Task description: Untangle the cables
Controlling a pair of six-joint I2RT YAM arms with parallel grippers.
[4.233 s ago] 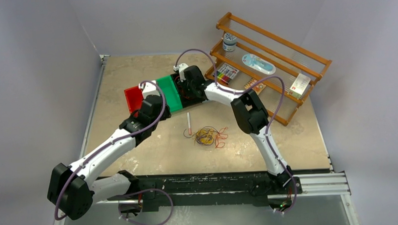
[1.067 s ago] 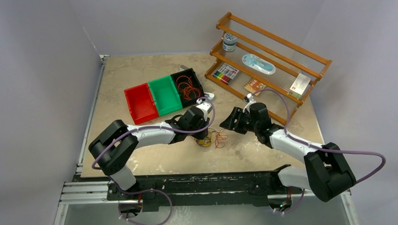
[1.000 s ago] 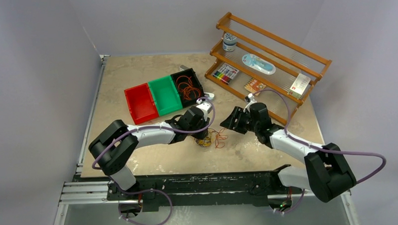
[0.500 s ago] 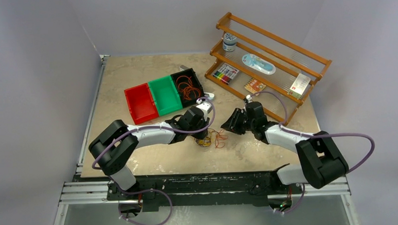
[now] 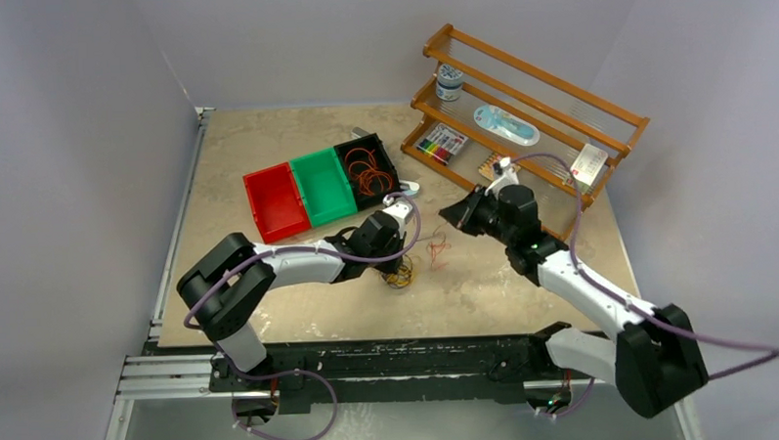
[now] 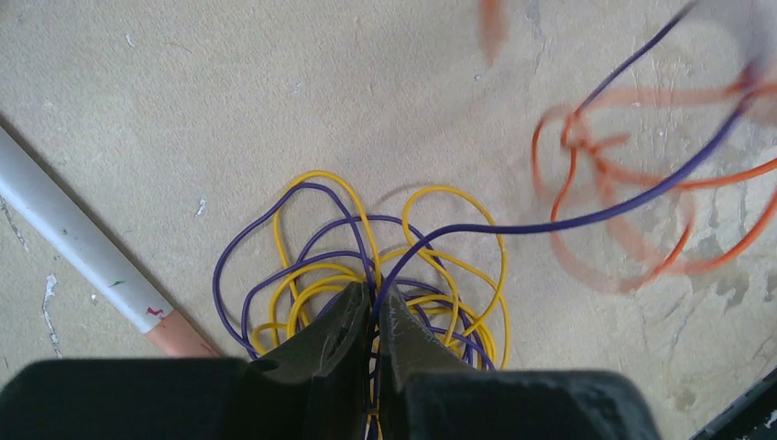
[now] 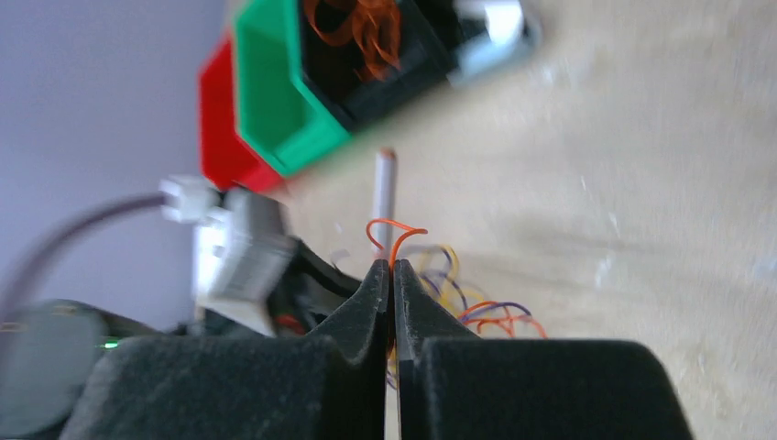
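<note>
The cables are a small tangle of thin wires on the table. My left gripper (image 6: 374, 302) is shut on the yellow and purple coils (image 6: 302, 275), pinning them to the table (image 5: 399, 274). One purple strand (image 6: 568, 215) runs off to the right. My right gripper (image 7: 392, 271) is shut on the orange wire (image 7: 396, 231) and holds it lifted above the table; the orange wire (image 5: 435, 246) hangs between the two grippers and is blurred in the left wrist view (image 6: 623, 183). The right gripper (image 5: 456, 216) is up and to the right of the left gripper (image 5: 395, 267).
Red (image 5: 275, 200), green (image 5: 324, 185) and black (image 5: 369, 169) bins stand behind the tangle; the black one holds orange wire. A white pen (image 6: 82, 247) lies left of the coils. A wooden rack (image 5: 519, 118) with small items stands at the back right.
My right gripper has risen and pulled back to the right with the orange wire, drawing it out of the bundle. The left gripper has come down onto the yellow and purple coils.
</note>
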